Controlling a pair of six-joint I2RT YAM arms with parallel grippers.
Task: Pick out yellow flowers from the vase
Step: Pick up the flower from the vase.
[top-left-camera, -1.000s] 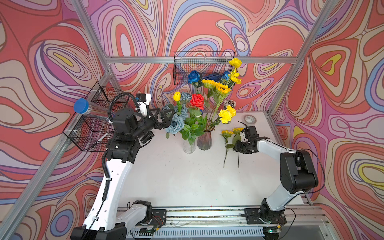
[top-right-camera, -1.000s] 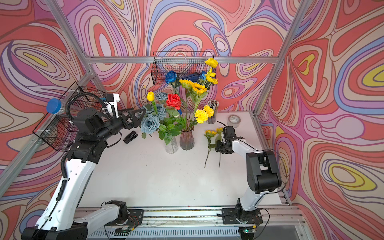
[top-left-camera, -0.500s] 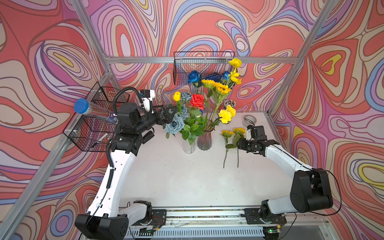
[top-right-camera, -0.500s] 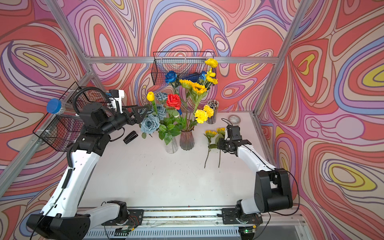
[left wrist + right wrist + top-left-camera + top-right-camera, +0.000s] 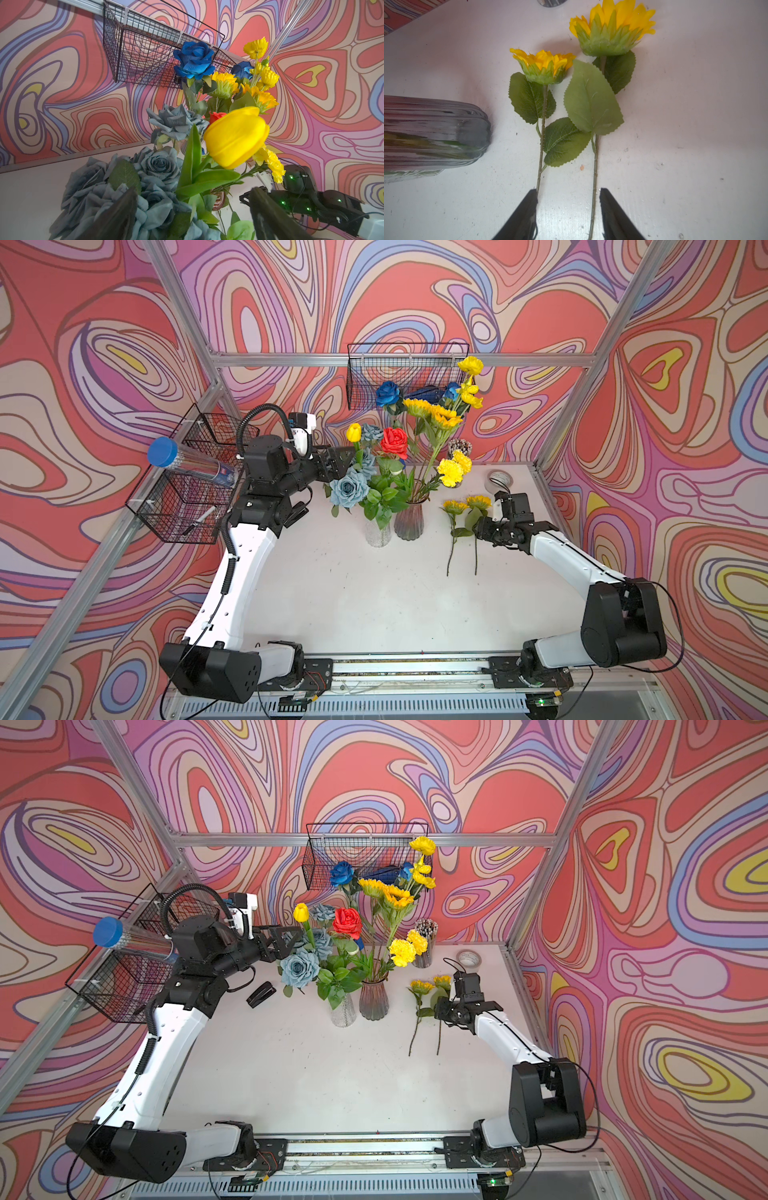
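Yellow flowers (image 5: 450, 472) stood in the vases (image 5: 409, 524) at mid-frame, a tulip (image 5: 353, 432) among them, and two sunflowers (image 5: 455, 506) lay on the table (image 5: 374, 593) to their right. The left gripper's (image 5: 194, 189) fingers stood wide, the tulip's stalk between them; the right gripper's (image 5: 568, 190) stood apart astride one sunflower stem, neither pinching. We could not read the tube's (image 5: 195, 462) label (image 5: 224, 477) at left; leaves (image 5: 207, 180) hid the tulip's lower stalk.

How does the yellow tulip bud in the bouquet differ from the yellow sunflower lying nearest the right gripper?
The yellow tulip bud stands upright in the bouquet; the yellow sunflower lies flat on the white table. The tulip is a smooth closed bud; the sunflower spreads many narrow petals. Tulip leaves are slim, sunflower leaves broad and toothed. Both have yellow heads on green stems.
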